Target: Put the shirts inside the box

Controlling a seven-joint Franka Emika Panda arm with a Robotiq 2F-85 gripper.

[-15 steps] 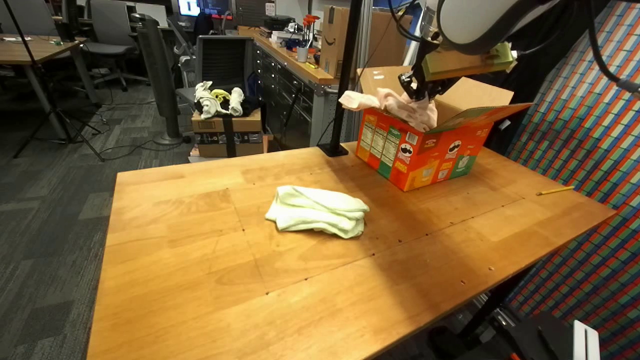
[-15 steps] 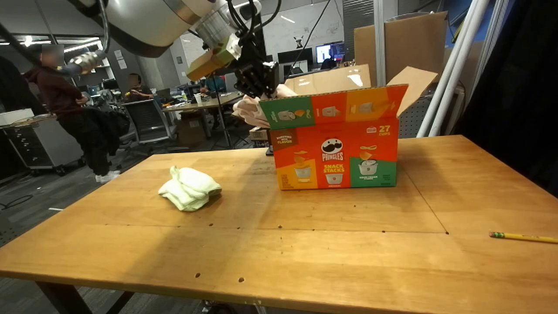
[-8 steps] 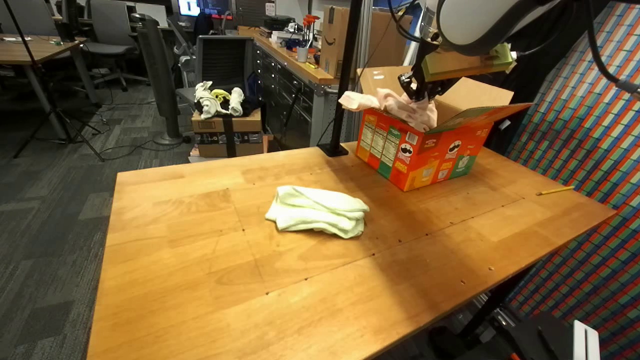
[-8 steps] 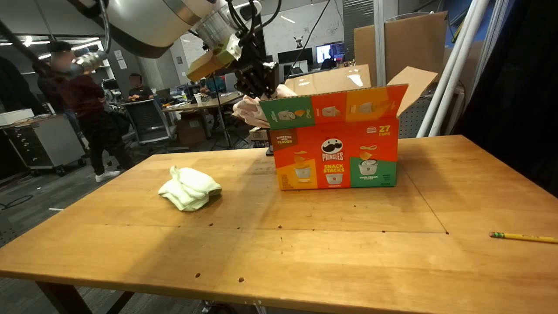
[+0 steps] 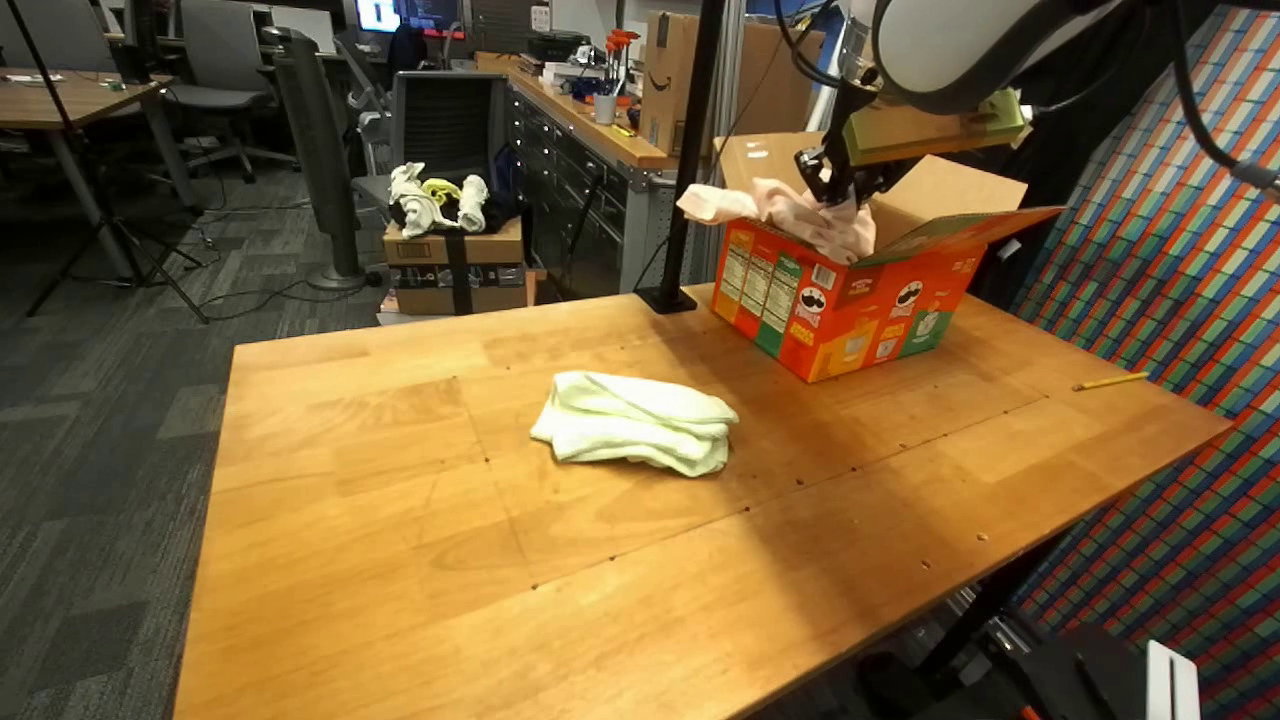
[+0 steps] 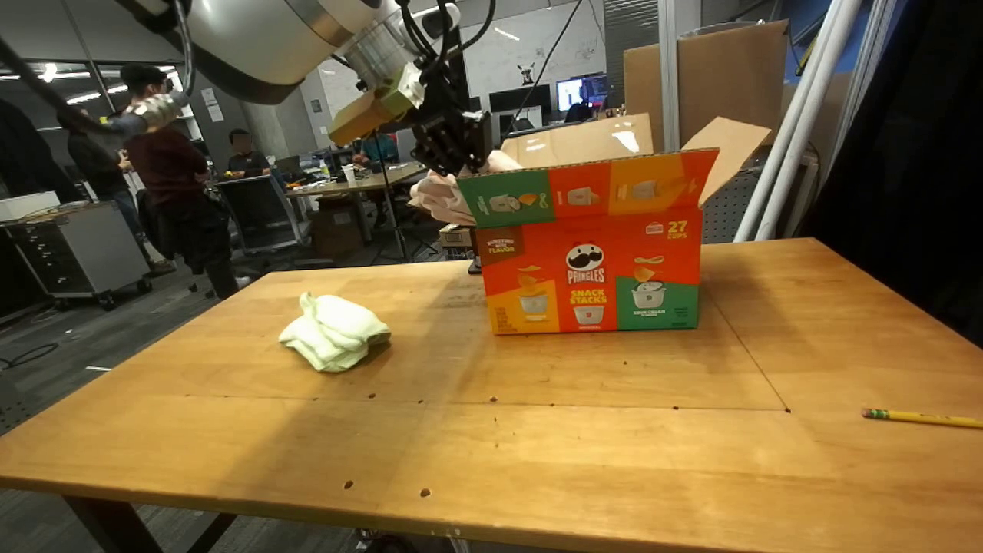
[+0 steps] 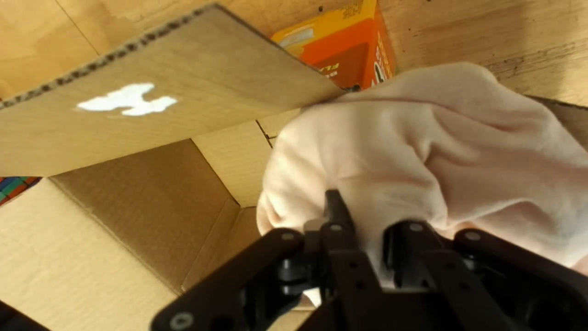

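Note:
A pale pink shirt lies bunched over the rim of the open red Pringles box. One end hangs outside the box, as an exterior view shows. My gripper points down at the box's opening, with its tips in the pink cloth. In the wrist view my gripper has its fingers close together with pink cloth between them. The right fingertip is partly hidden in folds. A pale green shirt lies folded on the table, apart from the box; it also shows in an exterior view.
The box's flaps stand open and slanted around its opening. A black pole rises at the table's edge beside the box. A yellow pencil lies on the wooden table. More clothes lie on cardboard boxes beyond the table.
My gripper, the pink shirt, the green shirt and the box show almost no movement. A person in the background has walked to the right.

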